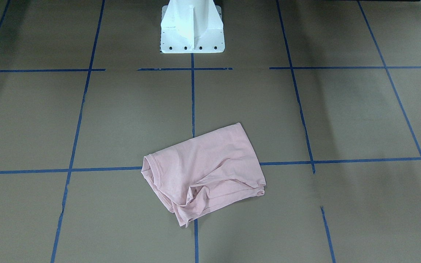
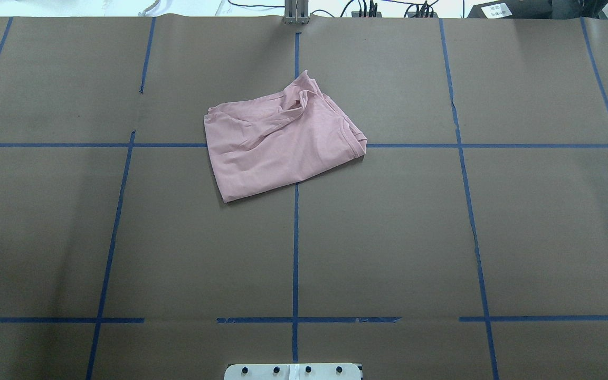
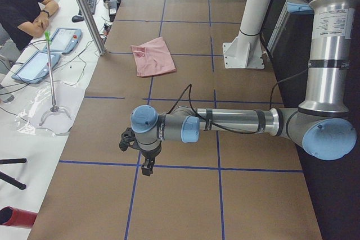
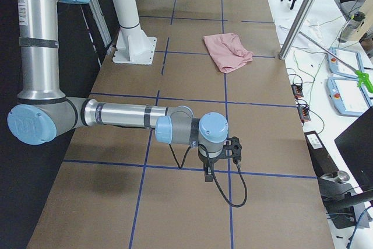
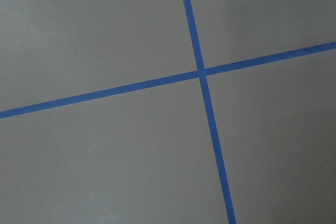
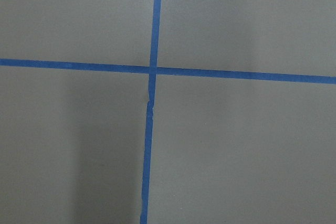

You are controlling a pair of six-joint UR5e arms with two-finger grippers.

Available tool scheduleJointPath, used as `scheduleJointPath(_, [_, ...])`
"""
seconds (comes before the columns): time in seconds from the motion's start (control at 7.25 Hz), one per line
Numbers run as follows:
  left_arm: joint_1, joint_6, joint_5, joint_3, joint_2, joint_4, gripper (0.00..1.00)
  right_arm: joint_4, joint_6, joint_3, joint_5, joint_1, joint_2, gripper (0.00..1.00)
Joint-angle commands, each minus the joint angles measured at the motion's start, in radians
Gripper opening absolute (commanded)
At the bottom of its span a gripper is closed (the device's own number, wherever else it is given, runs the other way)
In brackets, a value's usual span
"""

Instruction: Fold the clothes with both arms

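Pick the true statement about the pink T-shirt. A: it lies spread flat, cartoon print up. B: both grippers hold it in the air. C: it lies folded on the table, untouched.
C: the T-shirt lies folded on the table, with the left arm and right arm well away from it.

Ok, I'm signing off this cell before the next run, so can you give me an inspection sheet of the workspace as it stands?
Surface: brown paper-covered table with a blue tape grid, gaps in some lines.
Job's things: pink T-shirt lies folded in a rumpled bundle over a tape crossing, on the operators' side; neither arm touches it.
Clutter: nothing seen.
Grippers: left gripper and right gripper hang over bare table, far from the shirt; open or shut cannot be told.
Cables: left arm's black cable arches over the wrist; right arm's black cable loops below the wrist.
Surroundings: white pedestal; a person sits at the side bench by control pendants.
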Motion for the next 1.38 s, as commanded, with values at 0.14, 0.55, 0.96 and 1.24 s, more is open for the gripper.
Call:
scheduleJointPath(0.14, [0.0,-0.001,-0.001,0.002,0.003,0.0,1.0,0.003,0.043,0.0,0.003,-0.014,0.002,1.0])
scheduleJointPath(0.55, [0.0,-0.146,-0.045,0.006,0.009,-0.012,1.0,0.003,0.043,0.0,0.006,-0.014,0.002,1.0])
scheduleJointPath(0.96, [0.0,-0.146,-0.044,0.006,0.008,-0.014,1.0,0.001,0.043,0.001,0.008,-0.014,0.003,1.0])
scheduleJointPath(1.24, [0.0,-0.145,-0.042,0.006,0.008,-0.014,1.0,0.001,0.043,0.003,0.008,-0.014,0.006,1.0])
